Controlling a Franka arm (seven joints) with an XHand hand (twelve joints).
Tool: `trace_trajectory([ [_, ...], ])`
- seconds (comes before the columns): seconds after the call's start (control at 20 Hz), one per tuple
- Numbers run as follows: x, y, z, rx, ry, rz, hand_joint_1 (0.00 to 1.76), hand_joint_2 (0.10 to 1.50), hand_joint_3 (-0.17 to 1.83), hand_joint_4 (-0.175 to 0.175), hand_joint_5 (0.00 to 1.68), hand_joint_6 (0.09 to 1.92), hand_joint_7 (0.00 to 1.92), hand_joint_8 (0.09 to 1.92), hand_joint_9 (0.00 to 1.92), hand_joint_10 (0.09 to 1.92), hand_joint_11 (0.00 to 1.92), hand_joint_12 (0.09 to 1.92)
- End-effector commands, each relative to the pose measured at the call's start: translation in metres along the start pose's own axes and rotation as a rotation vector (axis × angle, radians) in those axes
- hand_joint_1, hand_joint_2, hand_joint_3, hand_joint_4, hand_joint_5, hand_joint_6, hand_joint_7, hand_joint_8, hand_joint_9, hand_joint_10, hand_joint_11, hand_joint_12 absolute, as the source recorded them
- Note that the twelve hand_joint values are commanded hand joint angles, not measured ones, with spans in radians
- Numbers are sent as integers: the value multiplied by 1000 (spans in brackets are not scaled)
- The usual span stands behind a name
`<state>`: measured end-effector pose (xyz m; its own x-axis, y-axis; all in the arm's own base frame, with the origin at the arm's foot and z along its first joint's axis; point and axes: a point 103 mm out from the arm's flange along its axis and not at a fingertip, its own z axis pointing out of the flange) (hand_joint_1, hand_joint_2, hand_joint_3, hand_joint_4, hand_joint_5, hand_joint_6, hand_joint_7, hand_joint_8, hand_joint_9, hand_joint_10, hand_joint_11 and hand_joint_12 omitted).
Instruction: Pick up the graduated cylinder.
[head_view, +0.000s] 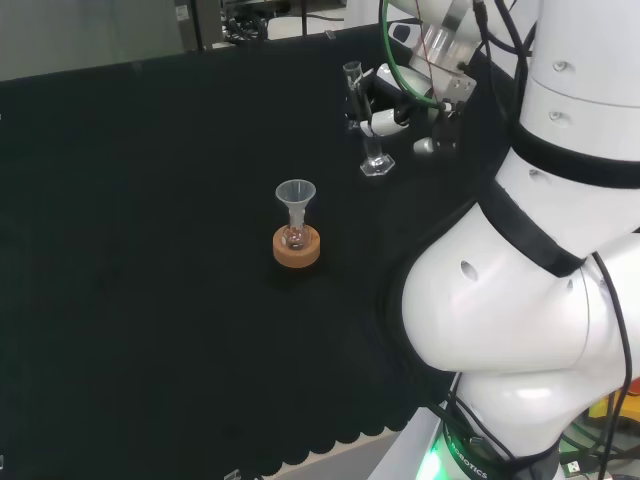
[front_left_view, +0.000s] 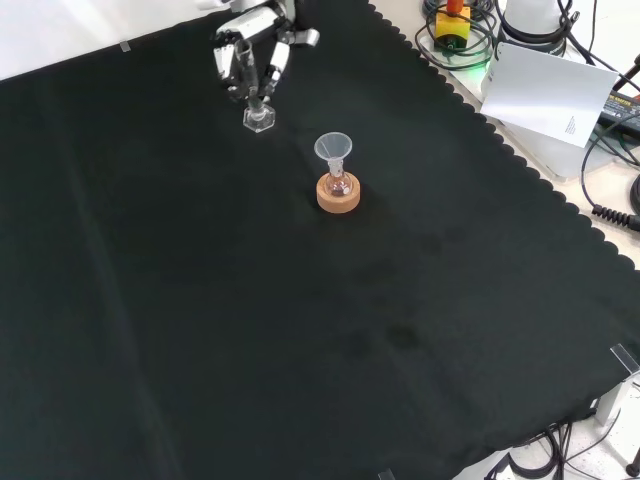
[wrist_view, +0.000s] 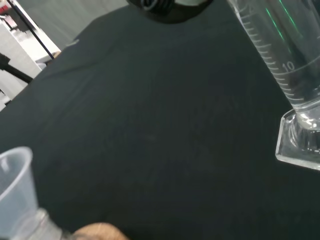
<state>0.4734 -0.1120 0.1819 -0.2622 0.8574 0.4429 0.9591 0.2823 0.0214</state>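
Note:
The graduated cylinder (head_view: 362, 115) is a clear tube with a hexagonal foot, held upright above the black cloth just right of centre in the head view. In the front view, the graduated cylinder (front_left_view: 258, 108) is at the top, held in the hand (front_left_view: 252, 50). The hand (head_view: 400, 105) holds the tube, with its fingers (front_left_view: 232, 66) on either side of the upper part. One white fingertip (head_view: 384, 123) reaches the glass. The wrist view shows the cylinder's scale and foot (wrist_view: 300, 140) close by.
A clear funnel (head_view: 295, 198) sits in a small flask on a cork ring (head_view: 297, 250) near the cloth's middle, a short way from the cylinder; funnel (front_left_view: 333, 150), cork ring (front_left_view: 338, 195). The arm's white links (head_view: 520, 300) stand at the right. Cables and a paper sheet (front_left_view: 545, 90) lie past the cloth's scalloped edge.

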Motion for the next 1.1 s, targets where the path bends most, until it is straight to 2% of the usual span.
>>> trace_trajectory([
  [0.05, 22, -52, -8, 40, -60, 45, 1269, 1094, 3, -175, 1004, 959, 1047, 937, 1516, 87, 1309, 717],
  [0.35, 35, -74, -6, 106, -132, 44, 1269, 1095, 3, -175, 1003, 960, 1046, 939, 1515, 87, 1306, 719],
  [0.6, 43, -88, 1, 199, -203, 38, 1268, 1095, 2, -175, 1002, 961, 1045, 940, 1514, 87, 1303, 719],
  [0.9, 53, -96, 6, 306, -278, 32, 1268, 1096, 2, -175, 1001, 963, 1044, 942, 1513, 87, 1298, 720],
  [1.1, 58, -96, 8, 354, -301, 30, 1268, 1096, 2, -175, 1001, 964, 1043, 943, 1510, 87, 1297, 721],
])
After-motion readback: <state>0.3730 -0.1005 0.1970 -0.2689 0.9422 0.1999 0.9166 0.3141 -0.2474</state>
